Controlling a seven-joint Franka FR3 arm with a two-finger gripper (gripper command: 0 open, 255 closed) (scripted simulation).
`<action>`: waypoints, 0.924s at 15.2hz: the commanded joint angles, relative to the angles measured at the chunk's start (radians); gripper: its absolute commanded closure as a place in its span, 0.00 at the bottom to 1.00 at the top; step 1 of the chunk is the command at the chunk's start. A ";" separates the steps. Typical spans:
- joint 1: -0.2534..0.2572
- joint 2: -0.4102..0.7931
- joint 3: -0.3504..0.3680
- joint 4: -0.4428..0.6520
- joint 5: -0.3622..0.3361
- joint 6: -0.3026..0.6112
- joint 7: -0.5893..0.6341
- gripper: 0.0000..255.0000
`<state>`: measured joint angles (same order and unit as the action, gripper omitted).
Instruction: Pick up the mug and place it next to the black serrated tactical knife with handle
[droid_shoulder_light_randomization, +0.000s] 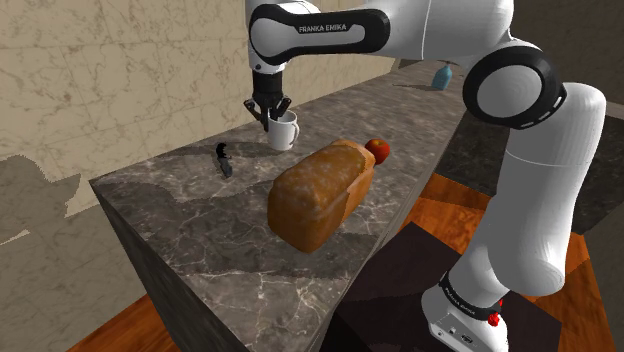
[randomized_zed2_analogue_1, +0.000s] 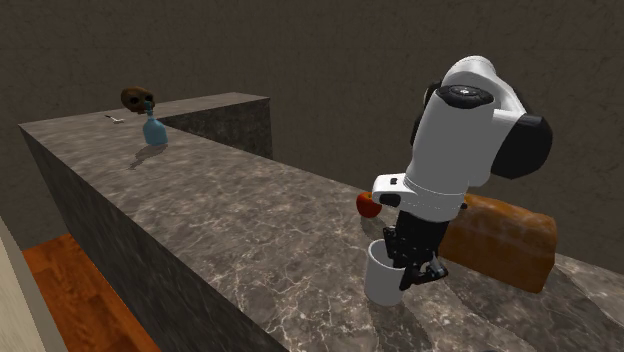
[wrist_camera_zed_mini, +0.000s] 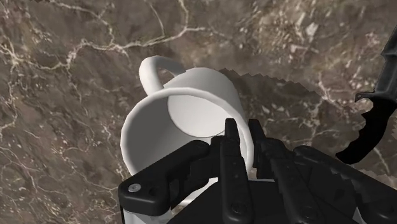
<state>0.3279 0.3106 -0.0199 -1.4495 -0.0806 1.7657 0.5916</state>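
A white mug (droid_shoulder_light_randomization: 283, 131) stands upright on or just above the dark marble counter (droid_shoulder_light_randomization: 200, 230), tilted slightly in the wrist view. My gripper (droid_shoulder_light_randomization: 268, 117) comes down from above and is shut on the mug's rim, one finger inside and one outside the wall (wrist_camera_zed_mini: 238, 137). The mug's handle (wrist_camera_zed_mini: 153, 70) points away from the fingers. The black serrated knife (droid_shoulder_light_randomization: 223, 160) lies flat on the counter a short way from the mug, toward the shoulder view's left; its grooved handle (wrist_camera_zed_mini: 375, 108) shows beside the gripper. In the second exterior view the mug (randomized_zed2_analogue_1: 383, 275) hangs under the gripper (randomized_zed2_analogue_1: 408, 270).
A large brown bread loaf (droid_shoulder_light_randomization: 320, 192) lies near the mug, with a red apple (droid_shoulder_light_randomization: 377, 150) behind it. A blue bottle (randomized_zed2_analogue_1: 153, 130) and a dark round object (randomized_zed2_analogue_1: 137, 98) stand at the counter's far end. The counter's edge (droid_shoulder_light_randomization: 150, 280) drops to a wooden floor.
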 joint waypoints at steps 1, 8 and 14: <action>0.001 0.000 0.000 -0.003 0.000 0.003 0.001 1.00; 0.001 0.000 0.000 -0.003 0.000 0.003 0.001 0.00; 0.004 0.005 0.002 0.071 0.000 -0.066 0.000 0.00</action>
<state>0.3311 0.3111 -0.0184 -1.4141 -0.0805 1.7320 0.5937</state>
